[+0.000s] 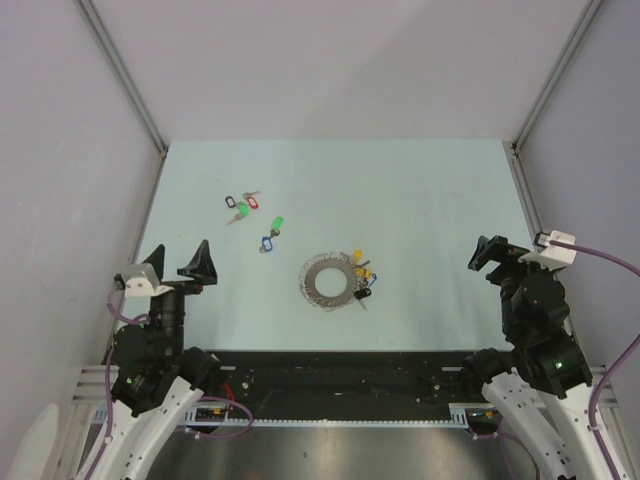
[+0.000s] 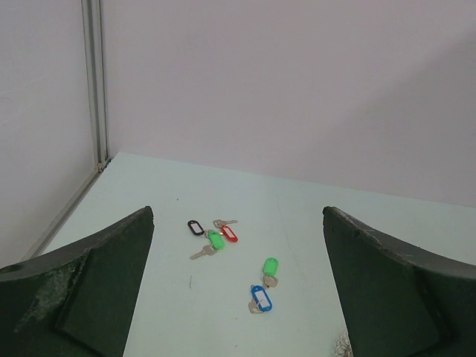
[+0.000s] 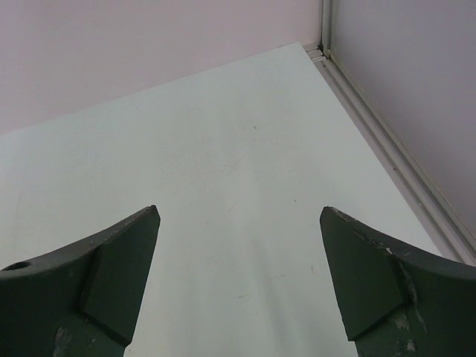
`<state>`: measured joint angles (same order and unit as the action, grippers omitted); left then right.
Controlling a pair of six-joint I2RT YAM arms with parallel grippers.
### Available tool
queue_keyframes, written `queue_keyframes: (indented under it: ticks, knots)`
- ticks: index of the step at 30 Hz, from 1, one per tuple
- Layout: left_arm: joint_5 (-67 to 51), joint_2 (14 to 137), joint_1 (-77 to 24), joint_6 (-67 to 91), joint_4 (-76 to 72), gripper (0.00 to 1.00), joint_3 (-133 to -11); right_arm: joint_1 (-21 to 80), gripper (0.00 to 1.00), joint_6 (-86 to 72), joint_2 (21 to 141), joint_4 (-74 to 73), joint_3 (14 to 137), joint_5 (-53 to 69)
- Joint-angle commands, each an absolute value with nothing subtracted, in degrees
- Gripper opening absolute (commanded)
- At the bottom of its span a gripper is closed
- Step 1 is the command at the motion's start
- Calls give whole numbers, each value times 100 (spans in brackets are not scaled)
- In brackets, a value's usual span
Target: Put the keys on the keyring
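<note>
The keyring (image 1: 328,281), a wide silvery coiled ring, lies flat near the table's front middle. Keys with yellow, blue and black tags (image 1: 362,277) cluster at its right edge, touching it. Loose keys lie further back left: black tag (image 1: 231,201), red tag (image 1: 251,202), green tags (image 1: 240,211) (image 1: 277,224) and blue tag (image 1: 267,241). My left gripper (image 1: 178,262) is open and empty, left of the ring. Its wrist view shows the black-tagged key (image 2: 195,227), the blue-tagged key (image 2: 261,298) and a bit of the ring (image 2: 341,346). My right gripper (image 1: 505,255) is open and empty, far right.
Grey walls with metal corner posts (image 1: 125,80) close the table on three sides. The right wrist view shows only bare table (image 3: 223,163) and the right wall's rail (image 3: 387,149). A black rail (image 1: 340,375) runs along the near edge between the arm bases.
</note>
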<state>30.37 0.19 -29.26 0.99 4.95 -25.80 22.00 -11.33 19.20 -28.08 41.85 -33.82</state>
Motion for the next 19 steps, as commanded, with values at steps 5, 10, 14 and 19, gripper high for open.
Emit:
queue_keyframes:
  ticks: [5, 10, 14, 19]
  knots:
    - [3314, -633, -2830, 44, 158, 100, -2549, 2180, 95, -1081, 1854, -2716, 4175, -3525]
    - [3164, -545, -2769, 44, 141, 100, -2558, 2188, 96, -1081, 1802, -2760, 4184, -3533]
    - [3138, -536, -2707, 53, 132, 100, -2549, 2180, 96, -1072, 1872, -2725, 4175, -3498]
    - [3094, -519, -2672, 70, 141, 100, -2549, 2180, 96, -1090, 1907, -2716, 4166, -3489]
